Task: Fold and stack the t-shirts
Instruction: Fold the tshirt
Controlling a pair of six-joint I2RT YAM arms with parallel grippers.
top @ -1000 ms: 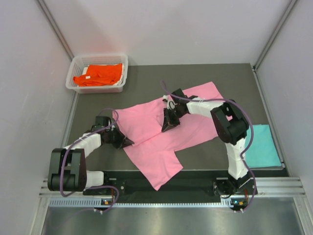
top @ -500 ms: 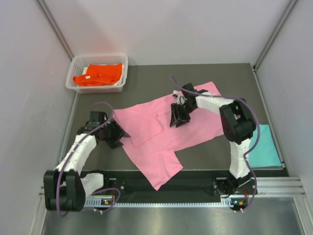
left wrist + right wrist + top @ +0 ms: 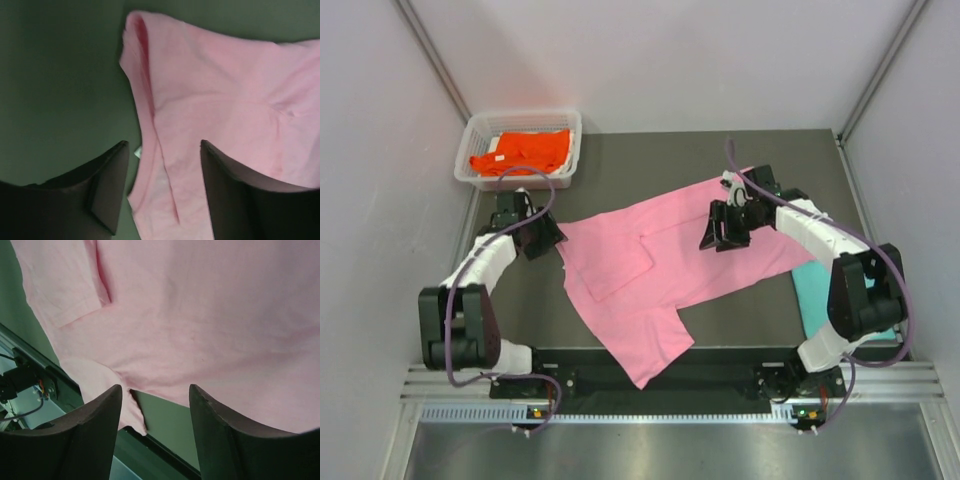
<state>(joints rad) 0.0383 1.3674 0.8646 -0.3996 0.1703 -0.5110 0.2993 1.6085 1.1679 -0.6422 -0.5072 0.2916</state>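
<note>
Left end effector [image 3: 162, 150] and right end effector [image 3: 155, 390], jaws apart, over pink t-shirt [image 3: 670, 250]

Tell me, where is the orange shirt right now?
Seen from above, the orange shirt lies in the white basket at the far left corner of the table.

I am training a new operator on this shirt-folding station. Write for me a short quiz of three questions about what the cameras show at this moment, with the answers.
1. Where is the orange t-shirt? A: on the floor. B: in the white basket. C: on a chair.
2. True or false: the right gripper is shut on the pink t-shirt.
3. Fill in: the teal t-shirt lies at the ___ edge of the table.

Key: 1 B; 2 false, its jaws stand open above the cloth; 3 right.
</note>
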